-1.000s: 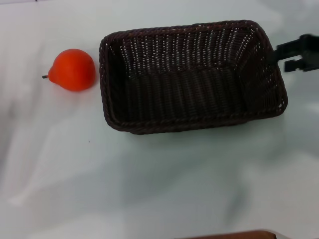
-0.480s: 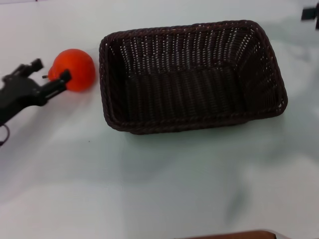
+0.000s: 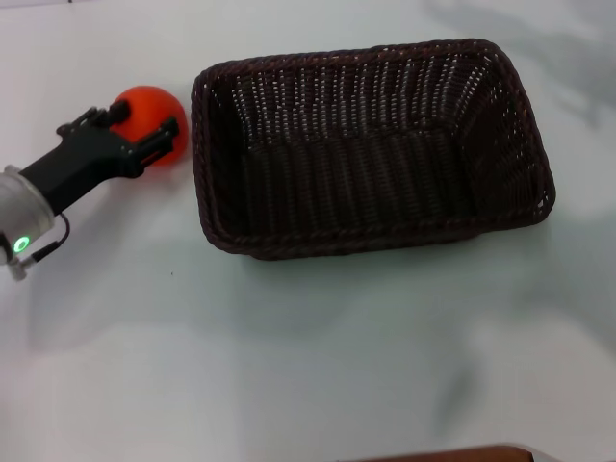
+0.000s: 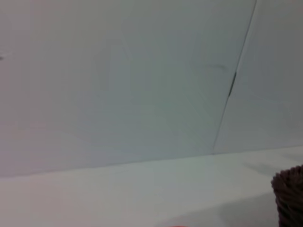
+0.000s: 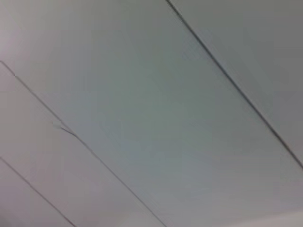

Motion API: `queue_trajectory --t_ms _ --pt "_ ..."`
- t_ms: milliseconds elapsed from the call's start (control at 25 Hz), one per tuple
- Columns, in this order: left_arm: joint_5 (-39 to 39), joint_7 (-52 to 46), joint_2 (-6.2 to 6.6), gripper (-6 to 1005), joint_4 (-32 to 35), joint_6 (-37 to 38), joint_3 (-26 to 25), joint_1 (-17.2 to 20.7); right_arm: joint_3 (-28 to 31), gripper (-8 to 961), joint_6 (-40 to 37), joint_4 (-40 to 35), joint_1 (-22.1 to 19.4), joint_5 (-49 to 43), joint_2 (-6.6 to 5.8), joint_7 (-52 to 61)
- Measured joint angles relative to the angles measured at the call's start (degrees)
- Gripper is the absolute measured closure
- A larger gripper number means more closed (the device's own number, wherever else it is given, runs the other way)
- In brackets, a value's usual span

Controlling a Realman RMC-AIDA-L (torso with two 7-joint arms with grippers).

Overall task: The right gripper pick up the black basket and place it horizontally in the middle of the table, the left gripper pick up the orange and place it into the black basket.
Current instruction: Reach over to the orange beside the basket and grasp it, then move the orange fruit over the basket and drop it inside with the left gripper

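Note:
The black basket (image 3: 371,144) lies lengthwise across the middle of the white table (image 3: 308,356), empty; a corner of it shows in the left wrist view (image 4: 289,196). The orange (image 3: 149,114) sits just left of the basket. My left gripper (image 3: 138,130) has come in from the left, its open fingers on either side of the orange, covering its left part. The right gripper is out of view.
A brown edge (image 3: 452,454) shows at the table's near side. The right wrist view shows only a pale panelled wall (image 5: 151,113).
My left gripper has moved right, so its fingers now straddle the orange. The right gripper has withdrawn from the basket's right end and left the head view. The basket has not moved.

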Motion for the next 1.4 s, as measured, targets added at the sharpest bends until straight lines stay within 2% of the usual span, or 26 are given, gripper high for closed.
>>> queue_trajectory --t_ms 120,360,560,680,880,1040,1240,1320,1400 --pt "0.02 0.17 -0.54 208 -1.6 1.8 0.09 0.22 0.45 318 -0.52 5.78 -0.28 2.44 -0.57 -4.02" --pt "0.07 -0.33 -0.65 309 -1.67 5.54 -0.01 0.02 2.39 321 -3.3 10.9 -0.67 3.28 0.3 -14.95" --pt "-0.09 -0.44 -1.35 392 -2.07 8.13 -0.06 0.08 4.89 323 -4.41 18.62 -0.74 7.01 0.02 -22.53" --pt "-0.24 -0.46 -1.84 595 -3.29 8.45 -0.16 0.7 5.81 324 -4.49 20.15 -1.04 7.77 0.28 -26.39" --pt "0.04 -0.01 -2.7 779 -5.38 8.01 -3.35 2.06 7.42 329 -5.41 24.64 -1.1 8.83 0.26 -31.27" --pt "0.02 0.16 -2.97 815 -7.02 7.87 -4.1 3.23 8.15 328 -6.9 27.04 -1.1 9.35 0.19 -33.4" --pt "-0.28 0.41 -4.11 859 -9.65 6.45 -6.67 5.93 8.34 328 -7.87 27.41 -1.39 9.42 0.09 -33.71" --pt "-0.4 0.73 -4.83 877 -11.22 4.03 -8.96 7.38 8.34 328 -7.95 27.66 -1.25 9.42 0.08 -33.76" --pt "-0.55 0.76 -5.0 884 -12.02 -0.04 -10.67 8.41 8.22 328 -7.87 27.95 -1.14 9.42 0.07 -33.78"
